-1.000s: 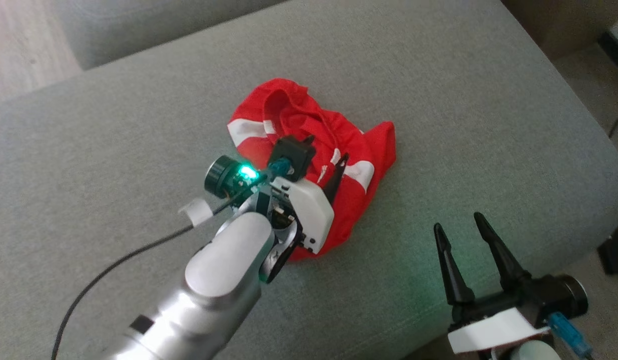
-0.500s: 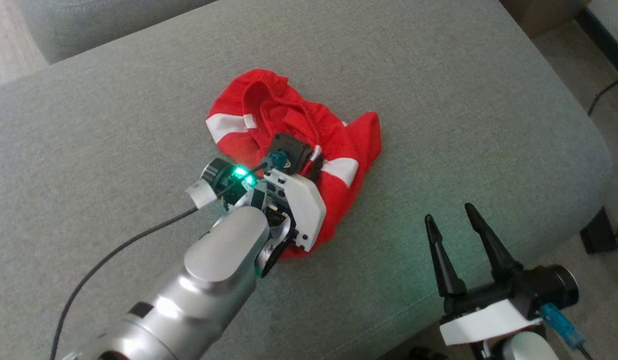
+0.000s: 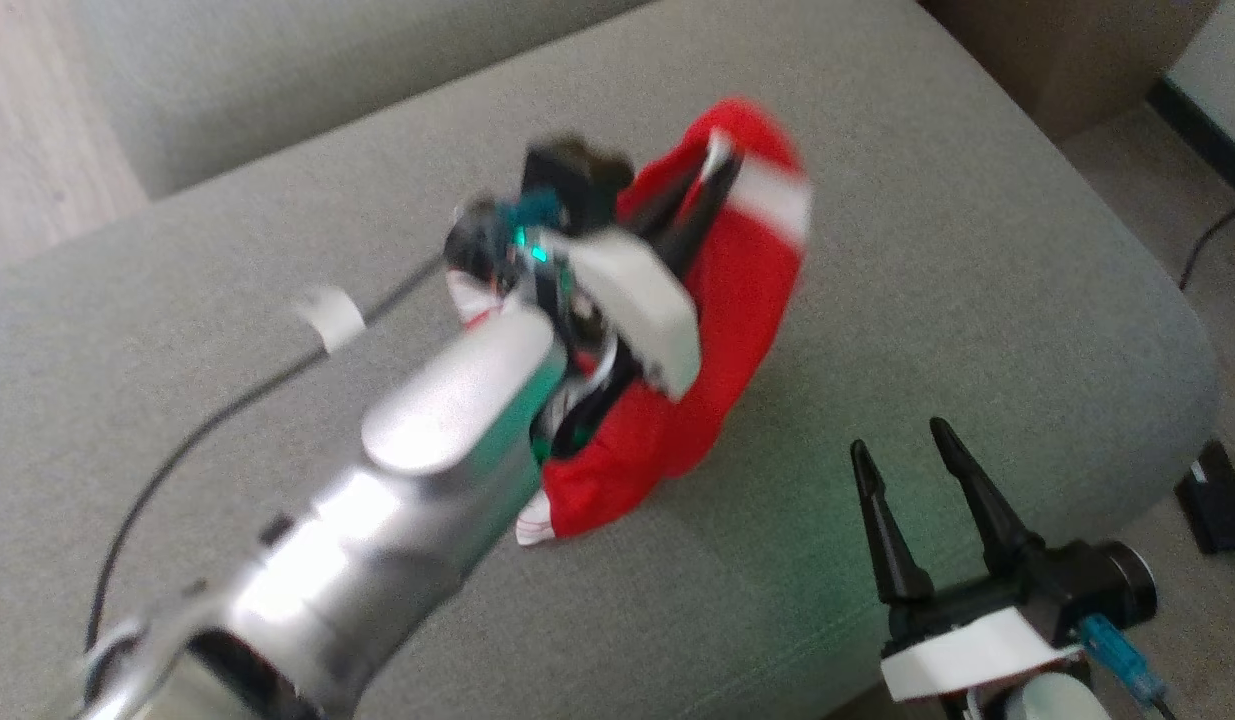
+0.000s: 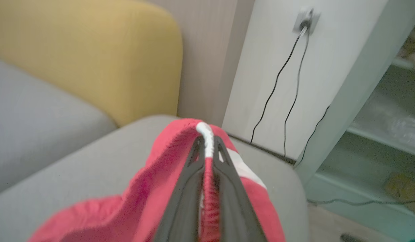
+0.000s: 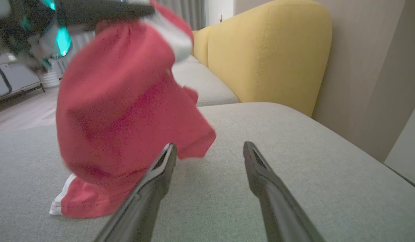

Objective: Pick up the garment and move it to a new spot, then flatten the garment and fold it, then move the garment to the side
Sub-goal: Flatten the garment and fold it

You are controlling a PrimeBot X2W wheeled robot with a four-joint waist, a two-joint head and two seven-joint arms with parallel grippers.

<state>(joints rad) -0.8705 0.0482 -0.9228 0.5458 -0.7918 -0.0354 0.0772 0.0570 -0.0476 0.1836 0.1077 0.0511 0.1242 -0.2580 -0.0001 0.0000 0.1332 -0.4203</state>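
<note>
The red garment (image 3: pixel 742 300) is noted as soft, matt cloth with a ribbed, gathered edge and white bands. The sofa seat (image 3: pixel 977 250) is covered in grey woven cloth, matt and slightly coarse. The backrest (image 5: pixel 271 53) is upholstered in matt yellow cloth. The left forearm (image 3: pixel 447 400) is finished in a glossy, metal-like silver. The fingers (image 3: pixel 885 535) of the right gripper (image 3: pixel 898 437) are formed of matt black plastic, and its housing (image 3: pixel 962 655) of smooth white plastic.

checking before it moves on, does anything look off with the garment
Nothing damaged. The red garment hangs bunched from the shut left pincer, its lower hem touching the grey sofa, which looks normal for mid-lift.
</note>
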